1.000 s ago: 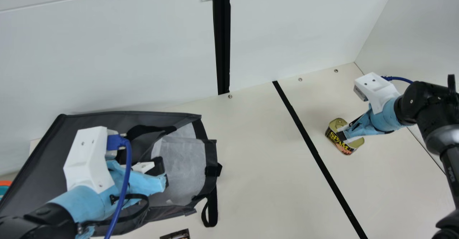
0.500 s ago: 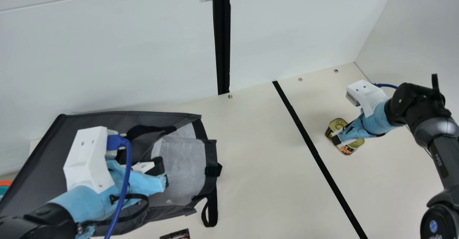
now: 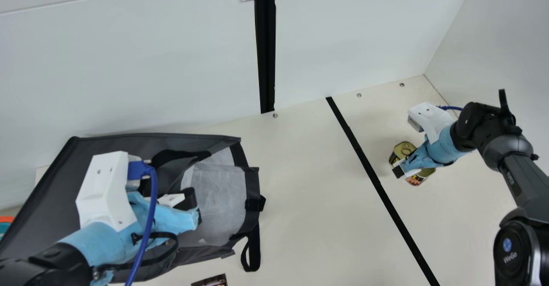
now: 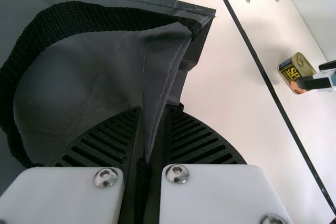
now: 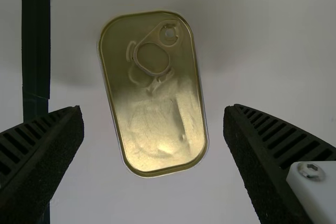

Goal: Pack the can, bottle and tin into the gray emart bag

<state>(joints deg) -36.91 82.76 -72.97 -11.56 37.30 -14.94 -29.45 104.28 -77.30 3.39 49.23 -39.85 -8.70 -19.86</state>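
Black ribbed right gripper [image 5: 152,109] lowers over gold-lidded rectangular tin [image 5: 154,94], fingers apart, pickup likely needing descent, then closure; matching left gripper [image 4: 153,114] clamps gray fabric bag [image 4: 86,74].

- Left arm [image 3: 45,262]: enters at lower left of main view; wrist [image 3: 105,230] wrapped in light blue, angled toward view's centre.
- Left gripper [image 3: 193,209]: ribbed fingers [image 4: 202,140] drawn together, near parallel in left wrist view.
- Right arm [image 3: 525,179]: rises from lower right of main view, bends at wrist [image 3: 448,144], points down-left.
- Right gripper [image 3: 399,170]: tips lowered; in right wrist view, black fingers [image 5: 275,156] stand wide apart.
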